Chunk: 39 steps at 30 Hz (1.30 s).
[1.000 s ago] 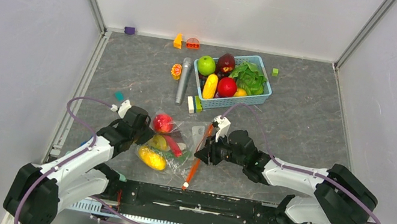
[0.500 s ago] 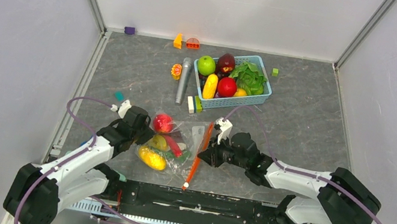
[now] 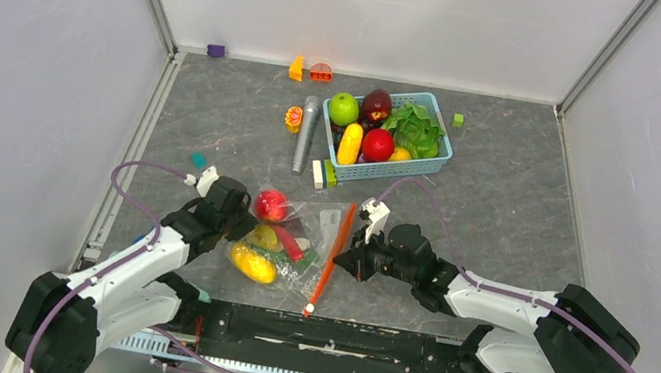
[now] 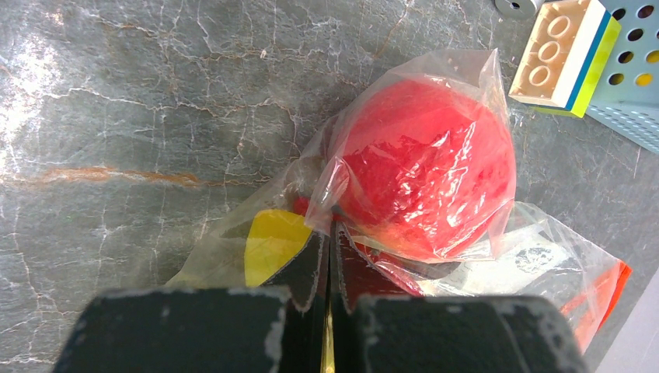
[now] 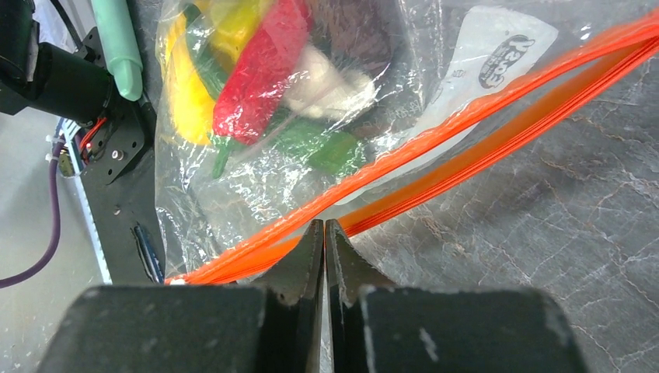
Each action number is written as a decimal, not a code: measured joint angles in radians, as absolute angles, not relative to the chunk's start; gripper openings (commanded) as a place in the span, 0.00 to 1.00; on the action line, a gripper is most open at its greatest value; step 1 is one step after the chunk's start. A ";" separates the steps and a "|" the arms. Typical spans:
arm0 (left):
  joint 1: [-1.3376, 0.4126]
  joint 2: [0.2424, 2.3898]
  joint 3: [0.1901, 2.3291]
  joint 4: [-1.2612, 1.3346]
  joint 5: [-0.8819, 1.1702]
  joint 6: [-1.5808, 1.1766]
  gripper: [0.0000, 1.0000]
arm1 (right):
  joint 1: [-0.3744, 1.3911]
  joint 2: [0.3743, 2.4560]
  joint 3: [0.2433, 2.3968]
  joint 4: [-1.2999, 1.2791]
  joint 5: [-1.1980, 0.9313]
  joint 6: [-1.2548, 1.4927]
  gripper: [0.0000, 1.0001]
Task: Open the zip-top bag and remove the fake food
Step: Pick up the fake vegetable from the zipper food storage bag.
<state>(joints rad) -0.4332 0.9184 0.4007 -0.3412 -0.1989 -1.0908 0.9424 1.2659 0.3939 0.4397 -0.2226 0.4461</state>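
Observation:
The clear zip-top bag lies between my arms, its orange-red zip strip along its right side. Its two lips stand apart in the right wrist view. Fake food is inside: a red round fruit, a yellow mango-like piece, a long red piece and a white piece. My left gripper is shut on the bag's left edge beside the red fruit. My right gripper is shut on the near lip of the zip strip.
A light-blue basket at the back holds a green apple, lettuce and other toy produce. A grey cylinder and a toy block lie left of it. The black base rail runs along the near edge.
My right gripper has drawn slightly to the right and toward the near edge, still on the zip strip. The left arm and the bag's left side have not moved.

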 measured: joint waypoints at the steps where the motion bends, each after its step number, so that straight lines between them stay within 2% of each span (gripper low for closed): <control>1: -0.433 0.918 0.401 -0.341 -0.199 -1.091 0.02 | 0.942 1.266 0.394 0.439 -0.220 0.445 0.07; 21: -0.433 0.921 0.401 -0.341 -0.199 -1.091 0.02 | 0.942 1.346 0.473 0.421 -0.217 0.435 0.05; 39: -0.433 0.921 0.400 -0.338 -0.194 -1.091 0.02 | 0.942 1.449 0.488 0.486 -0.247 0.445 0.12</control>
<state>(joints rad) -0.4332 0.9211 0.4000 -0.3378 -0.1944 -1.0908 0.9424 1.4494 0.4885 0.4858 -0.2466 0.4450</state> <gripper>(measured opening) 0.026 0.103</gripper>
